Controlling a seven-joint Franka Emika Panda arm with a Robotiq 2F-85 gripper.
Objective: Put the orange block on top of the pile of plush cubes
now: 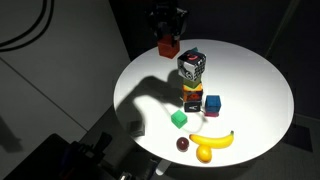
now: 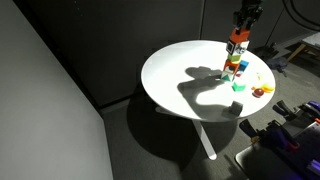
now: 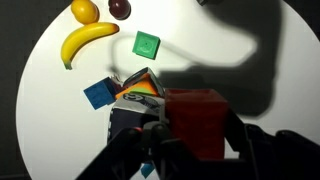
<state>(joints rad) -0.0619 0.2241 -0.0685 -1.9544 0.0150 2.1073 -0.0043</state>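
My gripper [image 1: 167, 22] is shut on the orange block [image 1: 168, 45] and holds it in the air, behind and a little above the pile of plush cubes [image 1: 192, 66]. Both exterior views show this: gripper [image 2: 245, 20], block [image 2: 237, 38], pile [image 2: 234, 60]. In the wrist view the block [image 3: 195, 108] looks dark red in shadow between my fingers [image 3: 196, 135]. The black-and-white plush pile [image 3: 132, 112] lies just left of it, partly hidden by my fingers.
On the round white table [image 1: 250, 70] a blue cube [image 1: 212, 103], a dark grey cube, a green cube [image 1: 179, 119], a banana [image 1: 213, 140], a lemon [image 1: 204, 154] and a dark fruit [image 1: 183, 144] lie in front of the pile.
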